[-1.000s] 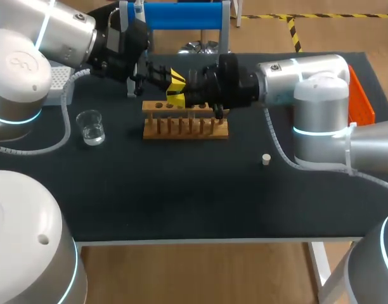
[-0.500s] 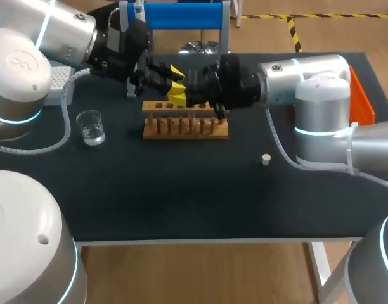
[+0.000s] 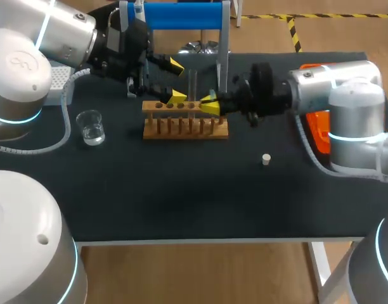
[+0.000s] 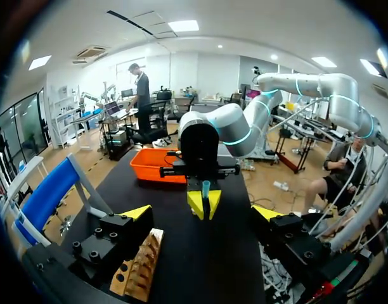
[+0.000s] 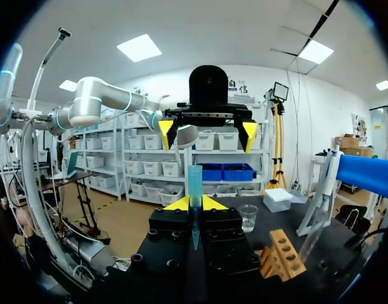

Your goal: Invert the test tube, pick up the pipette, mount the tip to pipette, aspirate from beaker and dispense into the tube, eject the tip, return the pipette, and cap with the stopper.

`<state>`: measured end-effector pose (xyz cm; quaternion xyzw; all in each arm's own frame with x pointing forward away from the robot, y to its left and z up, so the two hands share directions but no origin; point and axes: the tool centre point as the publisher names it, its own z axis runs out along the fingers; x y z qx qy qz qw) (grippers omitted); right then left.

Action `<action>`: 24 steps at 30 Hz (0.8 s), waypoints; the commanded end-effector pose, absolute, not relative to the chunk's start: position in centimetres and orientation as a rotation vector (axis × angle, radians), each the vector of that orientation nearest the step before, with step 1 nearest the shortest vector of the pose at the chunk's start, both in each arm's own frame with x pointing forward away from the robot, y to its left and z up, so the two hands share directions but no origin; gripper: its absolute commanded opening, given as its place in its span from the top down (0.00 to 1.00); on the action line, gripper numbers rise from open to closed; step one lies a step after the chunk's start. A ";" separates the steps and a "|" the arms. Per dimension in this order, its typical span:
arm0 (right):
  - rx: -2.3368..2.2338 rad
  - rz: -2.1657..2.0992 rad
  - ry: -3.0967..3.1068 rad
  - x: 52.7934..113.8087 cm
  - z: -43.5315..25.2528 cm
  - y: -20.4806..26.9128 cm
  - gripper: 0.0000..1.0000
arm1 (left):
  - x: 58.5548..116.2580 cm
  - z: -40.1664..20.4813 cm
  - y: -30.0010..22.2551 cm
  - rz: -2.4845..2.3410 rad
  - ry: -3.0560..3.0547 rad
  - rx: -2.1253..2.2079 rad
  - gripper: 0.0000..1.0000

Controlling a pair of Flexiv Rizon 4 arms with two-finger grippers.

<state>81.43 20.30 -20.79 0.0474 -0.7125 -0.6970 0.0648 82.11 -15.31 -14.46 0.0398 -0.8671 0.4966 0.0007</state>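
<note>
On the black tabletop (image 3: 181, 190), your test tube (image 5: 194, 190) stands upright in the wooden rack, and the right gripper (image 3: 210, 104) pinches the blue pipette tip. Your left gripper (image 3: 175, 81) faces it, fingers spread wide and holding nothing. Your beaker (image 3: 90, 126) sits beside the rack, apart from it.

No text, label, number or sign can be read on the table (image 3: 181, 202) or on the things that stand on it. The left arm (image 3: 54, 31) bears a small grey mark (image 3: 20, 63) on its white shell, at about 9 o'clock in the head view. It is too small to make out.
</note>
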 end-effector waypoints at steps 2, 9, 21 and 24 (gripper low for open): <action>0.100 -2.110 -2.163 80.5 -21.5 14.0 1.00 | 82.2 -14.4 -15.3 1.553 -2.723 0.125 0.00; 0.067 -2.097 -2.192 79.8 -23.0 9.7 1.00 | 82.2 -14.4 -15.3 1.553 -2.723 0.125 0.00; -0.003 -2.136 -2.222 79.7 -24.4 4.7 1.00 | 82.2 -14.4 -15.3 1.553 -2.723 0.125 0.00; -0.018 -2.143 -2.225 79.5 -24.5 4.2 1.00 | 82.2 -14.4 -15.3 1.553 -2.723 0.125 0.00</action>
